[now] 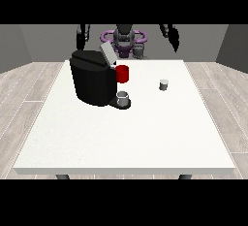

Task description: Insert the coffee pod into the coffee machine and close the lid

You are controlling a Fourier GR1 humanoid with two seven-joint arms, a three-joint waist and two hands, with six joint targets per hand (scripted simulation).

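you are starting with the hand at the view's right (172,38) raised, its grip unreadable, the coffee pod (163,85) sitting well below it on the table (121,137), so descend straight over the pod.

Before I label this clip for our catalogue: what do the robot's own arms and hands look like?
Both arms are dark, nearly black, slim limbs that end in black hands. The hand at the view's left and the hand at the view's right match in colour. The torso between them is dark grey, with a purple ring around it. No cables, markings or sleeves can be made out.
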